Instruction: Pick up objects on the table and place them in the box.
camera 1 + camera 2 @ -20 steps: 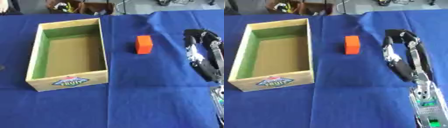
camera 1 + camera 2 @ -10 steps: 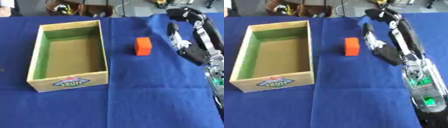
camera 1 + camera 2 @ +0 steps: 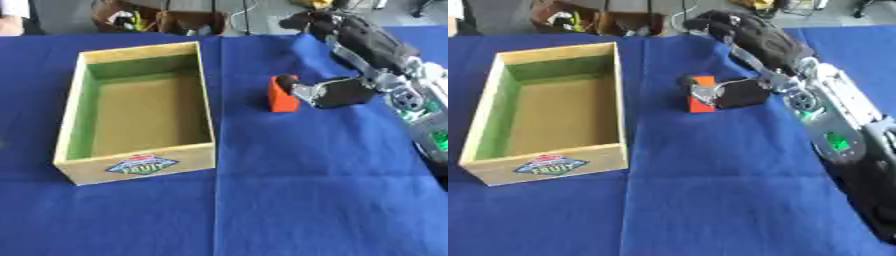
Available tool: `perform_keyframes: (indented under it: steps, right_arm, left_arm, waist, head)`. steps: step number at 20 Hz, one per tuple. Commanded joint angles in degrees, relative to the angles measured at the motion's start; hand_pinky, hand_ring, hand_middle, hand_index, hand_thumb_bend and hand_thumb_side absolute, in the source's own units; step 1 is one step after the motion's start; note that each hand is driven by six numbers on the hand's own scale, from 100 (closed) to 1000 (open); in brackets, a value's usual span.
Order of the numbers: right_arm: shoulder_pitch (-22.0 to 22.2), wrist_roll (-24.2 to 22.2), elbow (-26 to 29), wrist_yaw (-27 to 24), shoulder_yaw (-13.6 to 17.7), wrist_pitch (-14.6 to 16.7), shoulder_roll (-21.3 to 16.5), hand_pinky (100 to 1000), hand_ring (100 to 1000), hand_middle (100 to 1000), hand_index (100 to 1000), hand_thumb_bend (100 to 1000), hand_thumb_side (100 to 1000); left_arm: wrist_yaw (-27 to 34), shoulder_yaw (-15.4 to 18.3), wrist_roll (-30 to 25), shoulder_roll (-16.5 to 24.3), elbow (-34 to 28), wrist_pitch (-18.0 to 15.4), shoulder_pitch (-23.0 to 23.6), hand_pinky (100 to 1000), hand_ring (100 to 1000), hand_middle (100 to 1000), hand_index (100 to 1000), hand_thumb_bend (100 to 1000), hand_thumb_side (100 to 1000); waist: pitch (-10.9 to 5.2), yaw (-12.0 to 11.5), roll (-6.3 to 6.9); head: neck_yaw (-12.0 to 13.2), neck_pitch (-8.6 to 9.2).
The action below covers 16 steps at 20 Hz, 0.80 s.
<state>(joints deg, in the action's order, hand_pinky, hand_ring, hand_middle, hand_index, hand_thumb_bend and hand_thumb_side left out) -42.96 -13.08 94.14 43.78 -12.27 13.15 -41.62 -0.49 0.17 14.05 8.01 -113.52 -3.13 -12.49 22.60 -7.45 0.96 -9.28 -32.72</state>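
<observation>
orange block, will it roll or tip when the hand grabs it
The orange block looks flat-sided and boxy, so it probably won't roll. It stands fairly upright on the blue cloth, so a sideways nudge from the right hand might tip it. It seems rigid, likely keeping its shape.

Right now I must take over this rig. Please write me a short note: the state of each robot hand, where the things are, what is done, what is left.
Right robot hand: at the orange block, thumb in the air above it, not touching it; no closed grip visible, fingers above and behind, not curled round it.
Left robot hand: not in view.
Orange block: stands on the blue tablecloth, right of the box, not lifted.
Box: open, nothing inside.
Done: nothing yet.
Left: finish the reach to the block, close on it, lift it, carry it left, put it in the box.
</observation>
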Motion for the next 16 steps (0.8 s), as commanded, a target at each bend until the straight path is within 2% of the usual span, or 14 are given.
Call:
perform_keyframes:
  steps: [1, 8, 16]
  right_arm:
    - [-3.05, -2.32, -3.32, 2.67, -1.43, 2.33, -3.80, 887, 899, 869, 1000, 420, 822]
    - [-9.63, -7.39, -11.56, 6.91, -2.43, 7.40, -3.83, 889, 907, 885, 1000, 407, 797]
    - [-15.86, -13.23, -21.05, 4.74, -4.68, 13.17, -2.52, 892, 932, 913, 1000, 415, 806]
  left_arm:
    - [0.22, -0.41, -0.40, 0.85, -1.07, 0.01, 0.00, 627, 848, 800, 749, 100, 995]
    - [0.30, -0.54, -0.70, 1.17, -1.07, 0.21, 0.15, 627, 849, 801, 749, 100, 995]
    - [0.27, -0.67, -1.05, 1.62, -1.07, 0.45, 0.30, 627, 851, 802, 749, 100, 995]
  waist:
    - [-1.32, -0.15, -0.09]
    - [-1.35, -0.18, -0.22]
    - [-1.58, -0.06, -0.54]
  head:
    - [-0.19, -0.47]
    - [-0.22, -0.57]
    - [-0.14, -0.84]
